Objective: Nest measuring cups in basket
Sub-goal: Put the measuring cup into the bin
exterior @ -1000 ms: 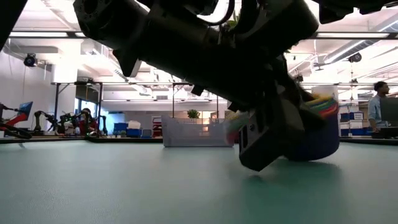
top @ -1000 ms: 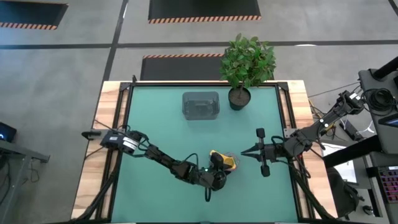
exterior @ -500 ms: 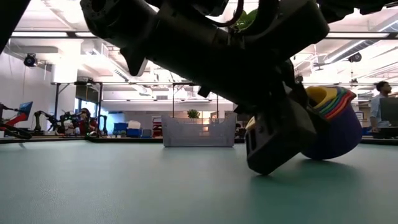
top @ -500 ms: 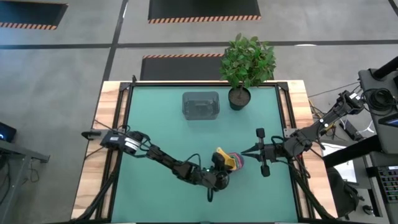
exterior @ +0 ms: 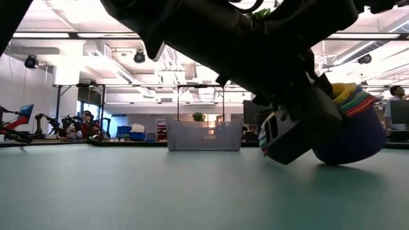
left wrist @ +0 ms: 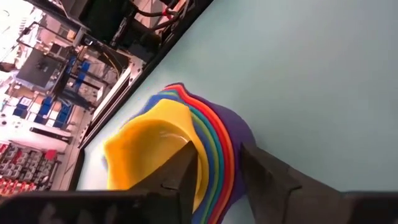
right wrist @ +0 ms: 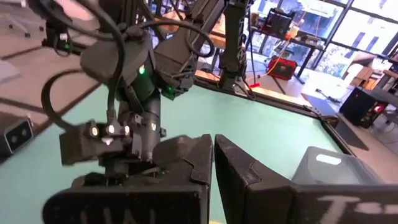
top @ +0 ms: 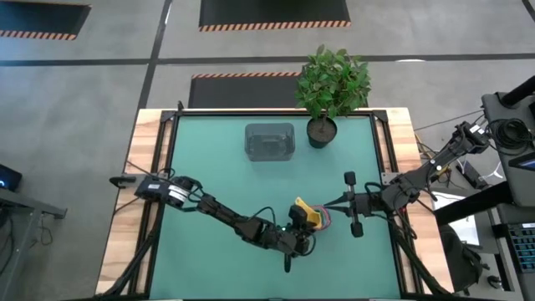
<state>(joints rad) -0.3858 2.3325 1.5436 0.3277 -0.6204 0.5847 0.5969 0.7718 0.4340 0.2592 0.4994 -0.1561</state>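
Note:
The measuring cups are nested into one stack, yellow innermost, then green, red and blue rims, with a dark purple-blue cup outermost. The stack is right of the table's middle near the front and is tilted. My left gripper is shut on its wall. The translucent grey basket stands at the far middle, apart from both arms. My right gripper hovers shut just right of the stack, touching nothing. My left gripper has one finger inside the yellow innermost cup and the other outside the purple outer wall, with the stacked rims pinched between them. The fingers come in slanting downward from the table's left. The stack sits tilted; whether its underside touches the table I cannot tell.
A dark pot with a leafy plant stands right of the basket at the far edge. A black frame borders the green mat. Open mat lies between the stack and the basket.
My left gripper has carried the stack a little toward the table's right edge and upward. The stack, tilted a second ago, is still tilted. My right arm has kept still.

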